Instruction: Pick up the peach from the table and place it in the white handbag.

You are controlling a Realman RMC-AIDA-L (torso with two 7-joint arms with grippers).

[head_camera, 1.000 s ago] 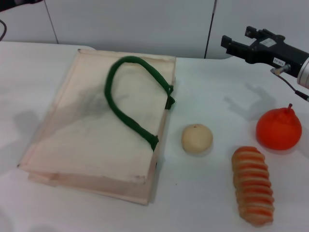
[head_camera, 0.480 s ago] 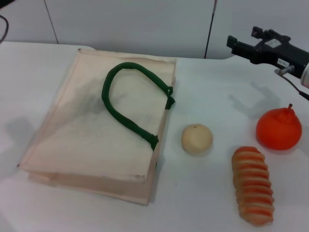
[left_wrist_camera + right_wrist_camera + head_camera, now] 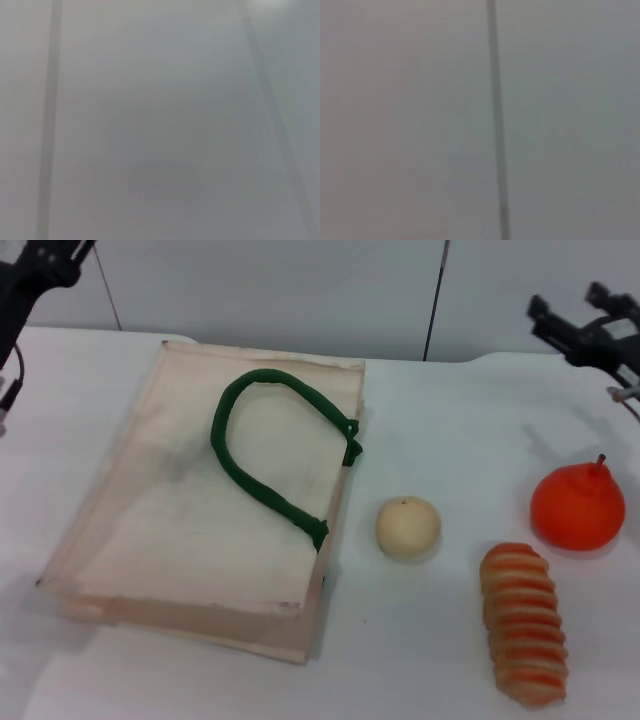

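Right gripper [image 3: 590, 325] backs off toward 2 o'clock, left gripper [image 3: 40, 265] appears at 10; both open. Pale cream peach visible; flat cream fabric handbag [image 3: 160, 530] lies flat, just left of it.

White table [image 3: 440, 430] spans the foreground, its matte surface evenly lit and carrying soft grey shadows. Behind its far edge stands a pale grey panelled wall [image 3: 270, 290], divided by thin dark vertical seams [image 3: 434, 300]. Both wrist views show only this wall and its seams [image 3: 496, 120].
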